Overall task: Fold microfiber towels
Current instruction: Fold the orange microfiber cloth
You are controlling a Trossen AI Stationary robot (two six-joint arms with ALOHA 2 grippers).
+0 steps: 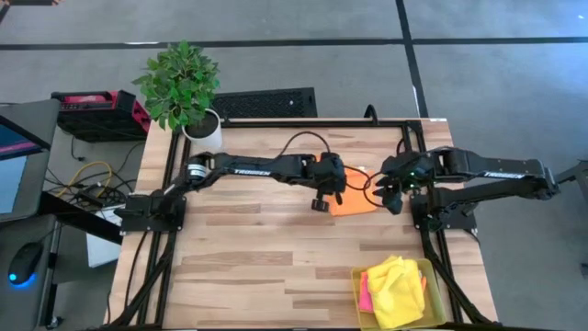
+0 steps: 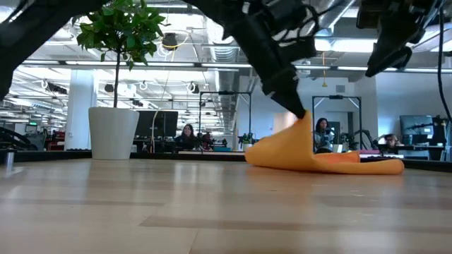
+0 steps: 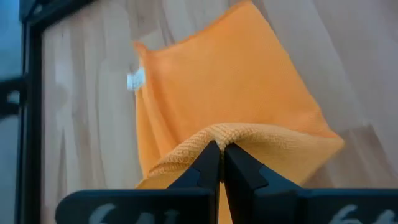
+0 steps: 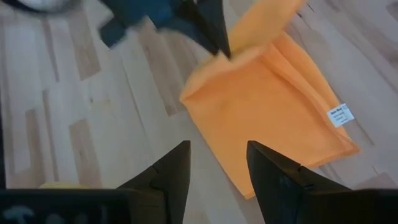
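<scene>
An orange microfiber towel [image 1: 356,199] lies on the table right of centre, with a white label [image 4: 339,114] at one edge. My left gripper [image 3: 221,157] reaches in from the table's left and is shut on the towel's raised part [image 2: 302,128]. My right gripper [image 4: 217,165] hangs open above the table just right of the towel, with nothing between its fingers. A yellow towel [image 1: 397,287] and a pink towel [image 1: 365,292] lie bunched in a tray at the near right. My left gripper pinches the orange towel's near-left edge [image 3: 219,133] between its two fingers, which slant down from the table's left. Whether it has one layer or several I cannot tell. That part [image 4: 249,38] is lifted off the table, while the rest [image 2: 339,161] lies flat on the wood.
A translucent yellow tray [image 1: 432,268] stands at the near right corner. A potted plant [image 1: 184,87] stands at the far left. Bare wooden table [image 1: 266,267] stretches across the near and left side. People sit at desks in the room beyond the table.
</scene>
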